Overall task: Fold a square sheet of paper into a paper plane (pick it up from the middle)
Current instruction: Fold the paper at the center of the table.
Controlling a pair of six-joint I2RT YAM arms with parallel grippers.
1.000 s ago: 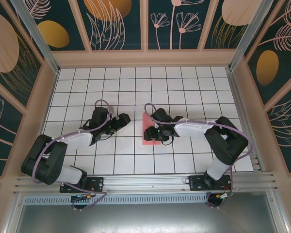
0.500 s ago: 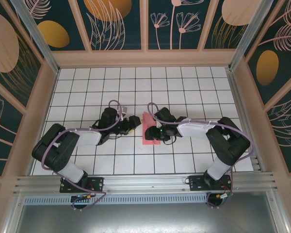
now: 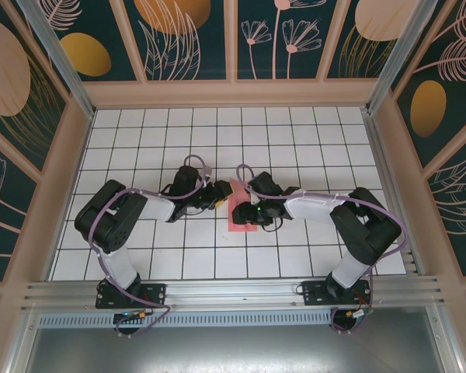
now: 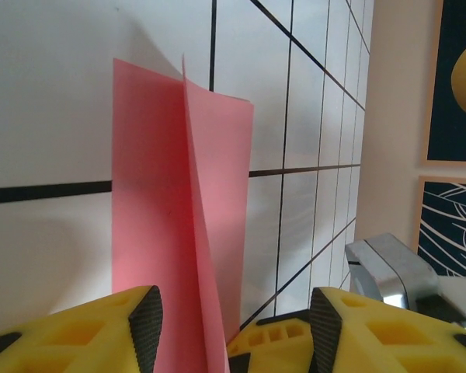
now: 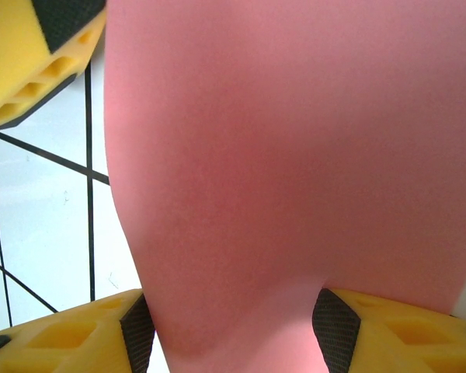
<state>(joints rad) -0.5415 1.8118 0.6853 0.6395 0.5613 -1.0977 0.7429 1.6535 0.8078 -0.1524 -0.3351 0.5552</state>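
The square sheet of paper (image 3: 238, 208) is pink-red and lies folded into a narrow strip on the white grid table, between my two grippers. In the left wrist view the paper (image 4: 151, 194) has one flap standing up along a crease. My left gripper (image 4: 234, 322) is open, its pads on either side of that raised flap and clear of it. From above, the left gripper (image 3: 220, 194) sits at the paper's left edge. My right gripper (image 3: 250, 210) rests over the paper's right part. Its jaws (image 5: 233, 330) stand apart, and the paper (image 5: 295, 155) bulges across the gap and meets both pads. No paper plane is in view.
One yellow finger of the right gripper (image 4: 272, 342) shows between my left fingers. A left gripper finger (image 5: 31, 62) sits at the top left of the right wrist view. Wooden walls (image 3: 233, 93) enclose the grid table (image 3: 295, 140).
The left arm has swung right up to the paper's left edge, and its jaws have narrowed around the raised flap. The right gripper and the paper have stayed put.
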